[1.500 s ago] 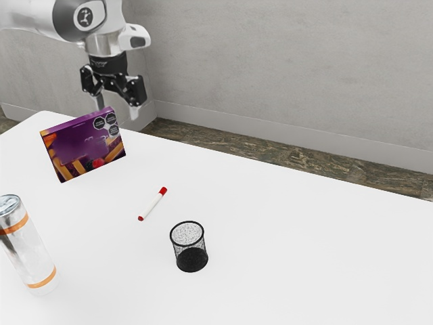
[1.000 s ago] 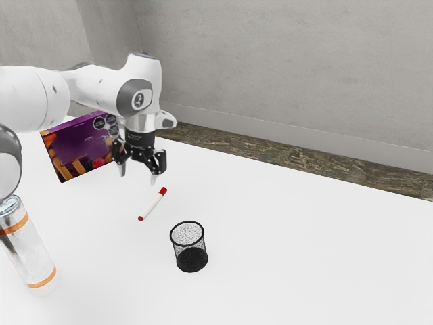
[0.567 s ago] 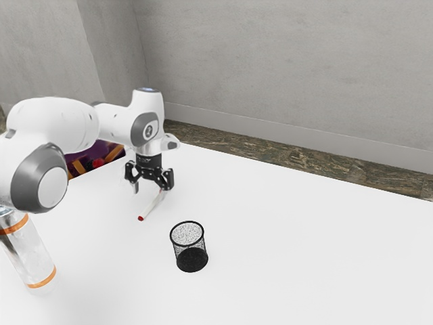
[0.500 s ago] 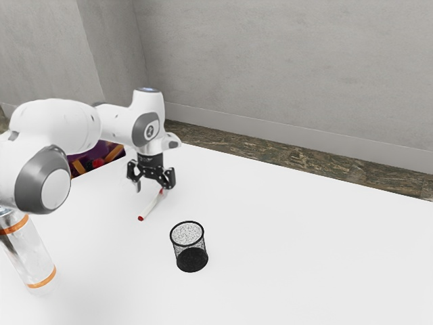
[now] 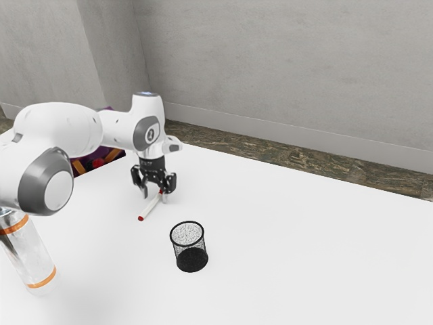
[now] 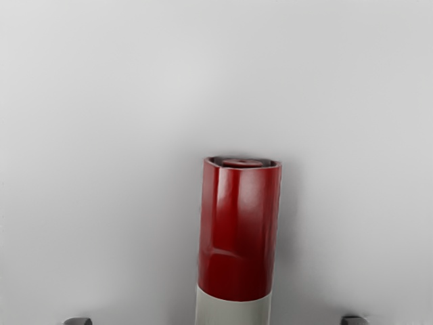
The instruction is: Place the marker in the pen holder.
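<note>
Table, white, bearing four items. Box, purple, partly hidden: stands nearest the far edge. Marker, white with red ends: lies slantwise, farther in from that edge than the box. Pen holder, black mesh: stands upright, farther in than the marker. Bottle, orange-banded: stands upright, well apart from that edge.

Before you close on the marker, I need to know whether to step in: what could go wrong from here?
The open hand straddles the marker near its larger red end, so the rest might droop or swivel when lifted. The marker lies flat while the pen holder stands upright; unless turned steeply enough, it could catch on the rim. That knock might tip the holder.
</note>
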`<state>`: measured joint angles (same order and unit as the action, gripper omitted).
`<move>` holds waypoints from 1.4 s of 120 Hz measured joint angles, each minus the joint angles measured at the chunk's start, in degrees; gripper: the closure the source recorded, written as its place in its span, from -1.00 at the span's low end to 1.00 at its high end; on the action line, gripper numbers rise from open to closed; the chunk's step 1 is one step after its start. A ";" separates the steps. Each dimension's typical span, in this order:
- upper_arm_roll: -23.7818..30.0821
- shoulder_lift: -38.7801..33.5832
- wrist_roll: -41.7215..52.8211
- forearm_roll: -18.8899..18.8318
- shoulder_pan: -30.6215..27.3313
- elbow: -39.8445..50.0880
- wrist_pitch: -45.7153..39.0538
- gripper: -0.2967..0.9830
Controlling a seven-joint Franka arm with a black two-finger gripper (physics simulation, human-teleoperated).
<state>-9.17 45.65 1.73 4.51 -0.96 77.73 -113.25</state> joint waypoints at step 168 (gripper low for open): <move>0.75 -40.03 -4.90 -9.26 17.85 40.09 -31.06 0.69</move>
<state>-8.42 5.63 -3.18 -4.74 16.89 117.81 -144.31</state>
